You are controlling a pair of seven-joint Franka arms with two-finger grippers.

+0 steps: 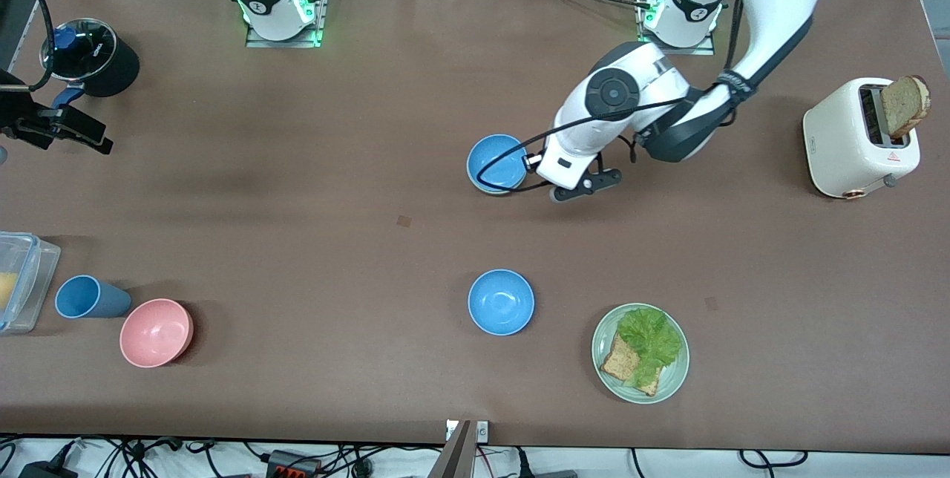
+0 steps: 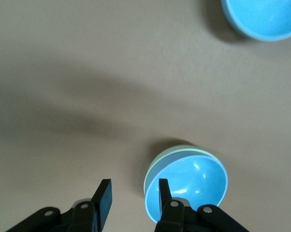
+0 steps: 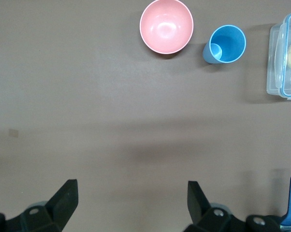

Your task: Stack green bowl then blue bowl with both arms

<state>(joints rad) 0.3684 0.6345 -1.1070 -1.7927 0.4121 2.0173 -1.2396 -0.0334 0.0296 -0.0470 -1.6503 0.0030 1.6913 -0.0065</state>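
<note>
left gripper (image 2: 131,195) open above the table (image 1: 297,240), fingers well above the blue bowl (image 2: 189,186), nested in the green bowl (image 2: 160,162). right gripper (image 3: 131,198) wide open, waiting over the table's right-arm end near a black pot (image 1: 89,55).

green bowl (image 2: 161,159) mostly hidden, perhaps nested
</note>
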